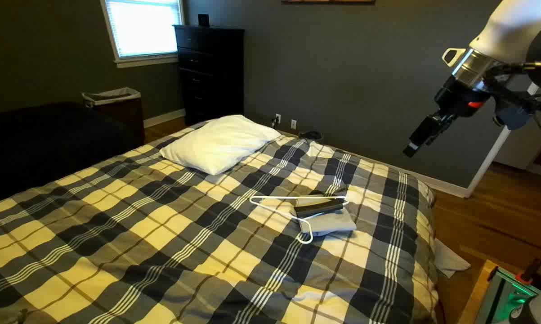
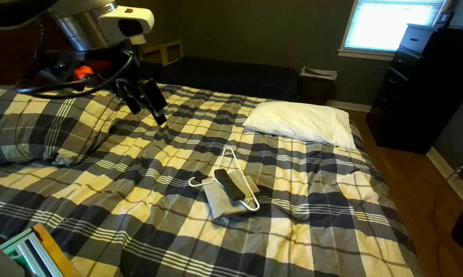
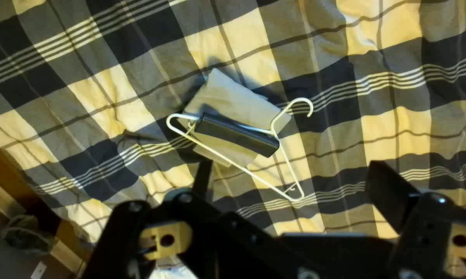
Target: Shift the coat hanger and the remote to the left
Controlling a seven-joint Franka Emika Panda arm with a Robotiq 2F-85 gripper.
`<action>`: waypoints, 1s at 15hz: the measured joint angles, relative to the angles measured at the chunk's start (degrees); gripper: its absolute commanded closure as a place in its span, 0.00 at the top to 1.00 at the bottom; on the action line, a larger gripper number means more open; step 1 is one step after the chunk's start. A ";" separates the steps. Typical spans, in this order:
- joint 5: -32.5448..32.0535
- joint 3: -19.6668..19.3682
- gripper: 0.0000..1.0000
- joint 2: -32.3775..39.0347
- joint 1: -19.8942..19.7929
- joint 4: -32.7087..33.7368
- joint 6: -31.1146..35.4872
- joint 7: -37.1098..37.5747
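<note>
The white coat hanger (image 1: 297, 197) lies on the plaid bed in both exterior views (image 2: 244, 174); it also shows in the wrist view (image 3: 250, 172). A black elongated bar, apparently the remote (image 1: 319, 208), lies within the hanger's outline and shows in an exterior view (image 2: 229, 184) and the wrist view (image 3: 236, 133). Both rest partly over a folded grey cloth (image 1: 331, 222). My gripper (image 3: 291, 174) is open and empty, with its fingers wide apart. It hangs in the air well above the bed in both exterior views (image 1: 415, 146) (image 2: 150, 111), apart from the hanger and bar.
A white pillow (image 1: 221, 141) lies on the bed beyond the hanger. A plaid pillow (image 2: 50, 127) lies beneath the arm's side. The bed's edge drops to a wooden floor (image 1: 499, 225). A dark dresser (image 1: 214, 72) and a bin (image 1: 117, 105) stand farther off.
</note>
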 measured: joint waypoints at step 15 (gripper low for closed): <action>-0.03 -1.83 1.00 7.13 -2.04 0.31 1.82 0.23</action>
